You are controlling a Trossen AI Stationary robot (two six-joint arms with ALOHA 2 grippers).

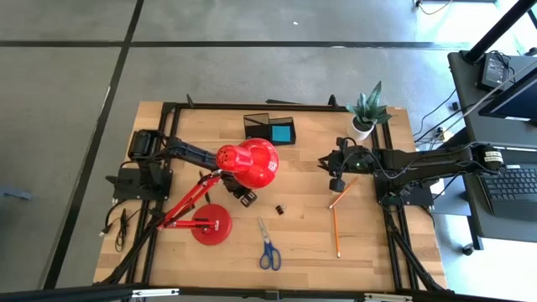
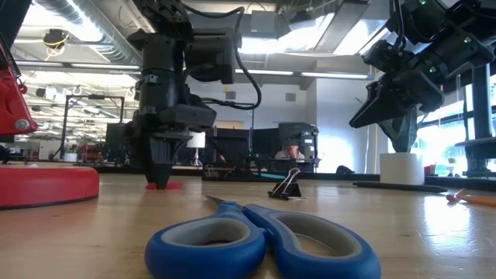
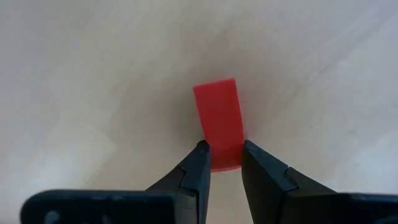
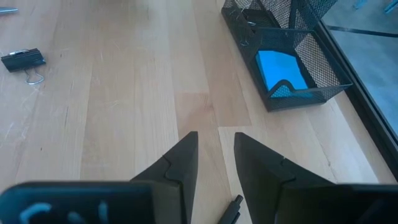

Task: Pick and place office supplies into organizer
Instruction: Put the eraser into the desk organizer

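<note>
The left gripper (image 3: 222, 163) is down at the wooden table (image 1: 310, 243), its narrow fingers pinching one end of a small flat red rectangular piece (image 3: 219, 121). The glossy red desk lamp (image 1: 247, 164) arches right over it, crowding the space above. Beyond lie a black binder clip (image 2: 286, 186) and blue-handled scissors (image 1: 268, 247). The right gripper (image 4: 216, 149) hovers part-open and empty near two wooden pencils (image 1: 337, 220), the black mesh organizer (image 4: 286, 53) ahead of it, holding a blue pad.

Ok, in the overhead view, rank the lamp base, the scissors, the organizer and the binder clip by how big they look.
1. Organizer
2. Lamp base, close to the organizer; those two are hard to separate
3. Scissors
4. Binder clip, by far the smallest
</note>
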